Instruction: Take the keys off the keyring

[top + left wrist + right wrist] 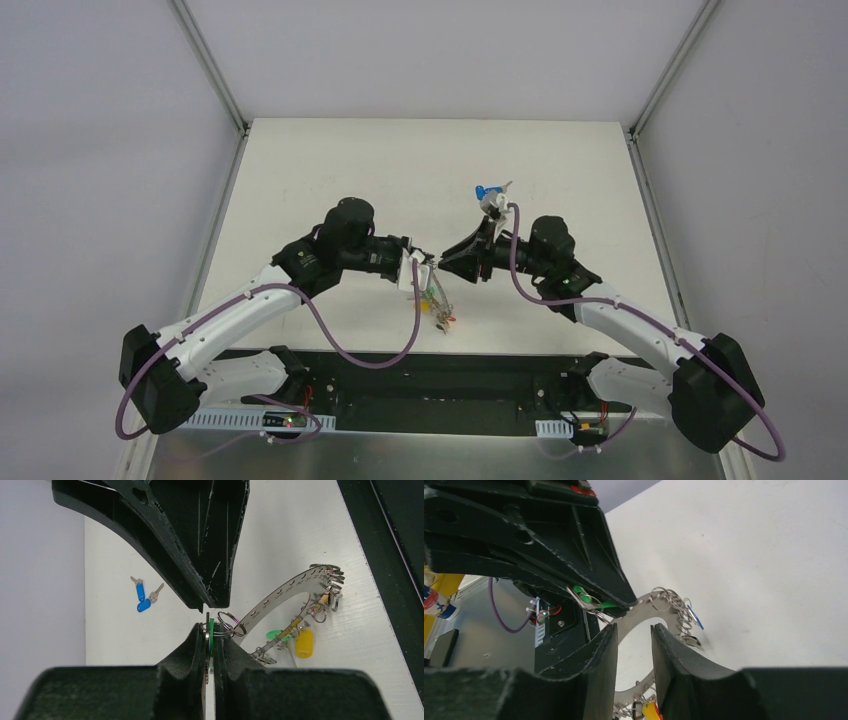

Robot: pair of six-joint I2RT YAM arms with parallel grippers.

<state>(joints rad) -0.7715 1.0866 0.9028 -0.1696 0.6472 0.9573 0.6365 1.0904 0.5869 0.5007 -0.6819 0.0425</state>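
left end effector (210, 628) clamps green key (211, 636), right end effector (634, 634) apart, blue keys (142, 598) aside.

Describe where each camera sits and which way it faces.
Top external: above and behind, looking down on the table; left arm and right arm show.
Left wrist: looks along the left gripper, shut on the green key, toward the right gripper.
Right wrist: looks between the right gripper's open fingers at the left gripper.
Shared: both wrist views show the keyring.

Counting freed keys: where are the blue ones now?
The blue keys lie loose on the table, just beyond the right arm's wrist in the top view.
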